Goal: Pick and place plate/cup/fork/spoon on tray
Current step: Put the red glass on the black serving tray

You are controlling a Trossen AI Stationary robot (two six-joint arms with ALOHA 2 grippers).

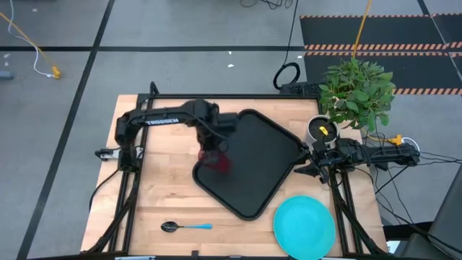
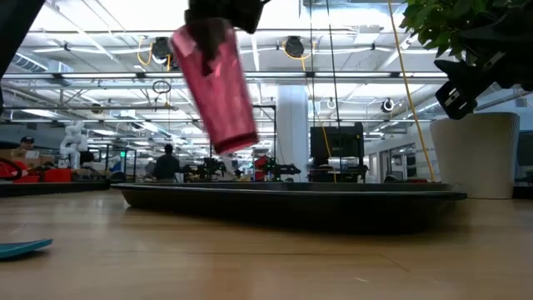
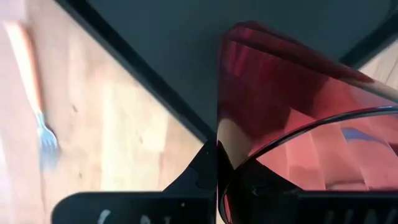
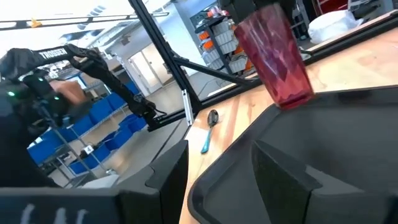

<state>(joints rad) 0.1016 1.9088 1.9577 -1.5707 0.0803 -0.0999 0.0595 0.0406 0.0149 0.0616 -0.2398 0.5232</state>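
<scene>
My left gripper (image 1: 211, 149) is shut on the dark red cup (image 2: 215, 87) and holds it in the air over the left edge of the black tray (image 1: 261, 162). The cup also shows in the left wrist view (image 3: 280, 106) and the right wrist view (image 4: 273, 56). The turquoise plate (image 1: 304, 226) lies flat on the table by the near right corner. The blue-handled spoon (image 1: 186, 227) lies flat near the front edge. The orange-handled fork (image 3: 34, 87) lies on the wood beside the tray. My right gripper (image 1: 303, 163) is open and empty at the tray's right corner. My left gripper holds the cup by its rim (image 3: 231, 163), seemingly with one finger inside and one finger (image 3: 202, 177) outside. The fingers come from above, pointing down. The cup hangs below them, tilted, its base (image 2: 233, 143) lowest and clear of the tray.
A white pot (image 1: 323, 128) with a green plant stands at the far right corner, next to my right arm. The tray lies turned at an angle in the middle of the table. Bare wood shows to the tray's left and near side.
</scene>
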